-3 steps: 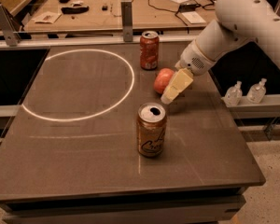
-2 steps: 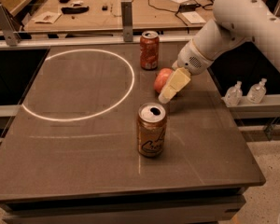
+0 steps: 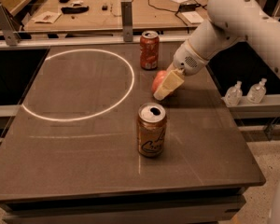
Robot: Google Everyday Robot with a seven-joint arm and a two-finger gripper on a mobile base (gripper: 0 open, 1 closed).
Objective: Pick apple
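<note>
The apple (image 3: 157, 80) is small, round and reddish-orange. It sits on the dark table (image 3: 84, 162), just in front and to the right of the red soda can (image 3: 149, 50). My gripper (image 3: 166, 86) reaches down from the white arm (image 3: 224, 22) at the right. It is right against the apple's right side and hides about half of it. The orange-gold soda can (image 3: 151, 129) stands upright nearer the front, apart from the gripper.
A white circle (image 3: 79, 85) is marked on the left half of the table. Two small clear bottles (image 3: 245, 93) stand on a ledge beyond the right edge. A wooden bench (image 3: 107, 13) with cables and tools lies behind.
My gripper has moved a little left and now covers more of the apple. Both cans have stayed put.
</note>
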